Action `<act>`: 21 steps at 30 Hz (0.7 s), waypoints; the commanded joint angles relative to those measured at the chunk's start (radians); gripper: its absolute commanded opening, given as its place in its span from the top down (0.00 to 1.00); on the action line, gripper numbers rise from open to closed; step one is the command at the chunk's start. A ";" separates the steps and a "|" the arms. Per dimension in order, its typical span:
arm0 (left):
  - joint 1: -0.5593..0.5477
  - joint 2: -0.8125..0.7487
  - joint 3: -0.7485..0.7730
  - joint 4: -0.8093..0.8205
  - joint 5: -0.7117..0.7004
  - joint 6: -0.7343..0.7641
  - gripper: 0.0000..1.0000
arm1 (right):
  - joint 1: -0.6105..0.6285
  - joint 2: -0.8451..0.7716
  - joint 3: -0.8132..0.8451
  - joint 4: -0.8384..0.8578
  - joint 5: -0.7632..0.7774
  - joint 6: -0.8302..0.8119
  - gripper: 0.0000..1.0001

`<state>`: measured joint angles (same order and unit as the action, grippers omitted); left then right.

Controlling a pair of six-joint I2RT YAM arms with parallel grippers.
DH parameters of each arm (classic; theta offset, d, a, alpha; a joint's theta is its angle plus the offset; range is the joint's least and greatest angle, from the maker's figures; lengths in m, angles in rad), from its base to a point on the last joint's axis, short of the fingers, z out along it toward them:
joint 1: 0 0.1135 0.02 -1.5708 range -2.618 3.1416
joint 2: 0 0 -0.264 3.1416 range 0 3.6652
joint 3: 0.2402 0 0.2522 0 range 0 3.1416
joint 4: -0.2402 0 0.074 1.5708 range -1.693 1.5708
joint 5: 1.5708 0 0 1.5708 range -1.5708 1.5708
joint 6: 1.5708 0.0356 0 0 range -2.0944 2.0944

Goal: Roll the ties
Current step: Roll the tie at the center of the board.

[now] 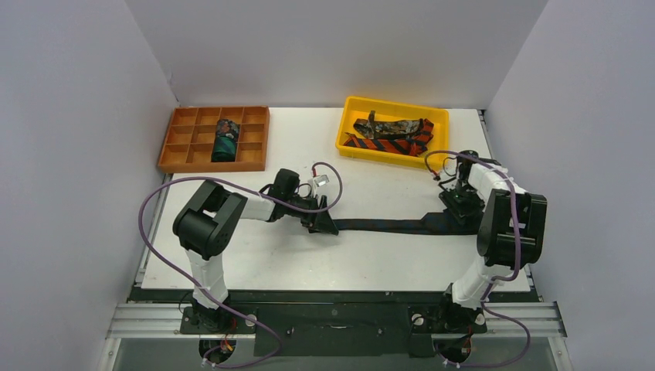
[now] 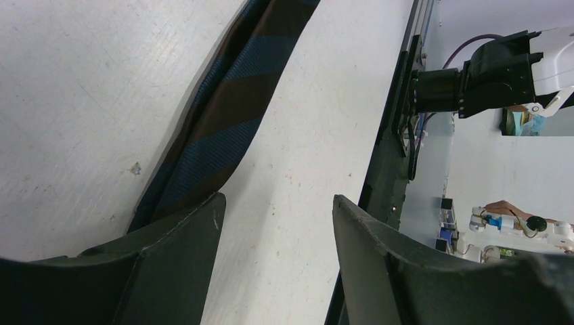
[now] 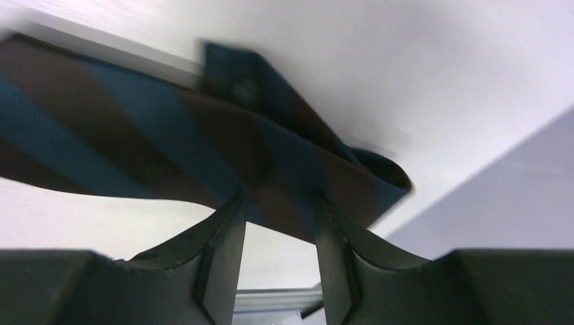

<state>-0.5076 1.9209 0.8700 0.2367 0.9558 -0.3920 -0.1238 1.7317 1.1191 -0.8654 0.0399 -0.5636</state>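
Observation:
A dark navy tie with brown stripes [image 1: 394, 226] lies flat across the table between my two grippers. My left gripper [image 1: 324, 226] is at its narrow left end. In the left wrist view the gripper [image 2: 276, 200] is open with only bare table between the jaws, and the tie [image 2: 223, 128] runs under the left finger [image 2: 183, 250]. My right gripper [image 1: 462, 207] is at the tie's wide right end. In the right wrist view the gripper [image 3: 278, 203] stands apart at the tie's [image 3: 135, 142] edge, with a gap between the pads.
A yellow tray [image 1: 344, 127] at the back right holds a red-orange striped tie [image 1: 386, 144] and a mottled brown tie [image 1: 394, 126]. A brown compartment organiser [image 1: 181, 147] at the back left holds a dark teal rolled tie [image 1: 225, 141]. Purple cables loop off both arms.

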 commanded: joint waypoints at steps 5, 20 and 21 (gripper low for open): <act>0.014 0.014 -0.041 -0.128 -0.103 0.062 0.41 | -0.121 -0.014 0.104 -0.080 0.146 -0.179 0.62; 0.012 0.022 -0.031 -0.137 -0.110 0.069 0.41 | 0.210 -0.030 0.053 -0.025 -0.177 0.209 0.57; 0.012 0.021 -0.033 -0.139 -0.111 0.071 0.41 | 0.222 -0.015 0.046 -0.009 -0.155 0.212 0.57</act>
<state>-0.5026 1.9148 0.8684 0.2176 0.9554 -0.3798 0.0719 1.6909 1.1873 -0.9432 -0.1333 -0.4416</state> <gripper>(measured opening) 0.584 0.425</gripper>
